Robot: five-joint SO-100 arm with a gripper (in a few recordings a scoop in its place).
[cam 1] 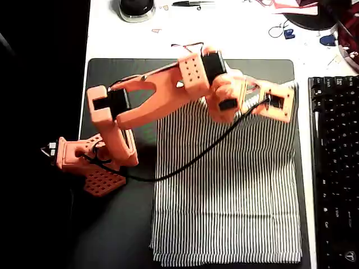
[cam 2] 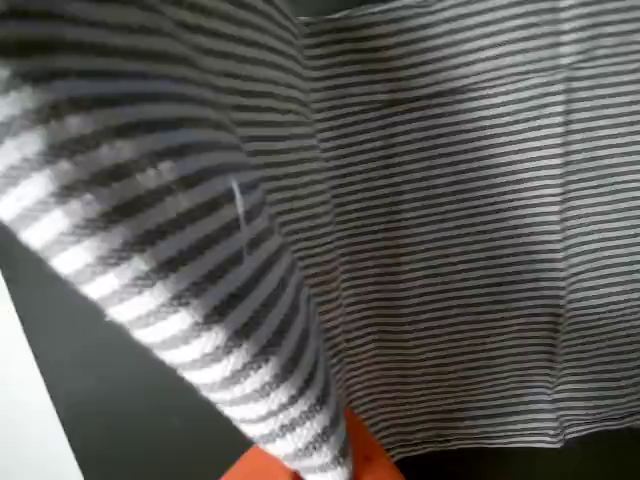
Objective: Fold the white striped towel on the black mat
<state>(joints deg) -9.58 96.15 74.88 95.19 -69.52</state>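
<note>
Matte black, the black mat [cam 1: 118, 235] fills most of the overhead view and lies on a white tabletop [cam 1: 235, 33] that shows along the top of the frame. The white striped towel [cam 1: 230, 207] is spread over the mat's right half, from the upper right of the frame down to the bottom edge, its lower hem slightly rumpled. An orange arm [cam 1: 162, 89] reaches from the left side across to the towel's upper right corner, where the gripper [cam 1: 280, 101] sits right at the cloth's edge. A black cable [cam 1: 185, 165] trails from the arm over the towel.

In the wrist view, a fold of the towel [cam 2: 190, 260] rises close to the lens at the left, lifted above the flat cloth behind it, with an orange finger [cam 2: 300, 465] beneath its lower end; the gripper looks clamped on that corner.

On the tabletop are a black keyboard [cam 1: 334, 168] at the right edge, a round dark object [cam 1: 136, 8] at the top, and small clutter at the upper right. The far left of the frame is dark.
</note>
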